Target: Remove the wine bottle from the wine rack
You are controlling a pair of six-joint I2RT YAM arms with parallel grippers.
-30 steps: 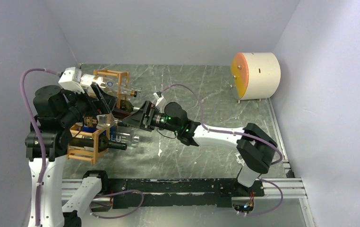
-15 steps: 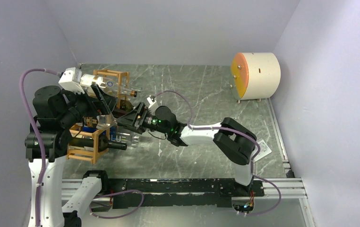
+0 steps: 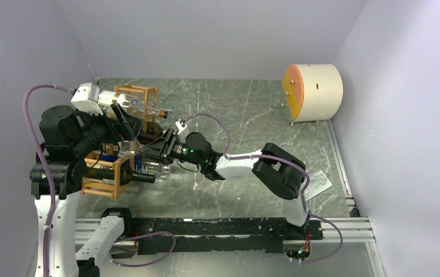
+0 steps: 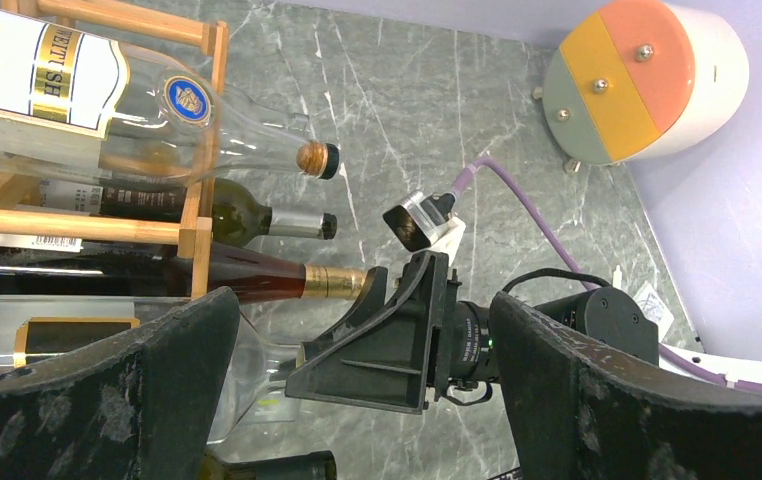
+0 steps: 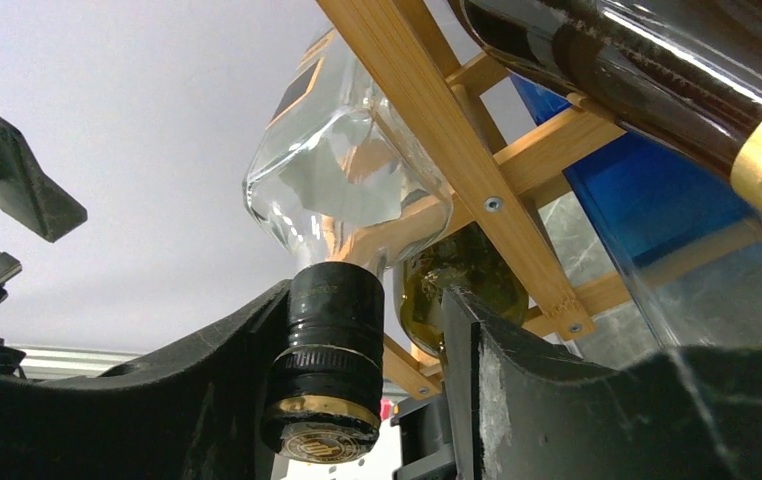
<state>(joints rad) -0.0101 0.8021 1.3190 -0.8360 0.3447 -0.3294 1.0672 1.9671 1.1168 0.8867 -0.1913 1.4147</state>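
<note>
Wine bottle (image 5: 347, 190): clear, black-capped, in wine rack (image 5: 437, 122) | step: right tool (image 5: 357, 330) straddles cap (image 5: 329, 345), gap one side | left tool (image 4: 365, 300) wide, empty | next: clamp, draw straight out

My jaws are matte black, flecked with grey scuffs. The wine rack (image 4: 77, 224) is light honey-brown wood. The square bottle (image 5: 347, 190) is clear glass, its cap (image 5: 327, 340) black with a gold rim. The long bottle (image 4: 107, 110) is clear, with a white-and-gold label and a blue badge. The green bottle (image 4: 247, 215) is dark olive. The red bottle (image 4: 257, 278) wears gold foil. The worktop (image 4: 437, 130) is grey-green, veined white. The drum (image 4: 647, 80) is cream, faced orange, yellow and grey. The cable (image 4: 527, 200) is lilac.
</note>
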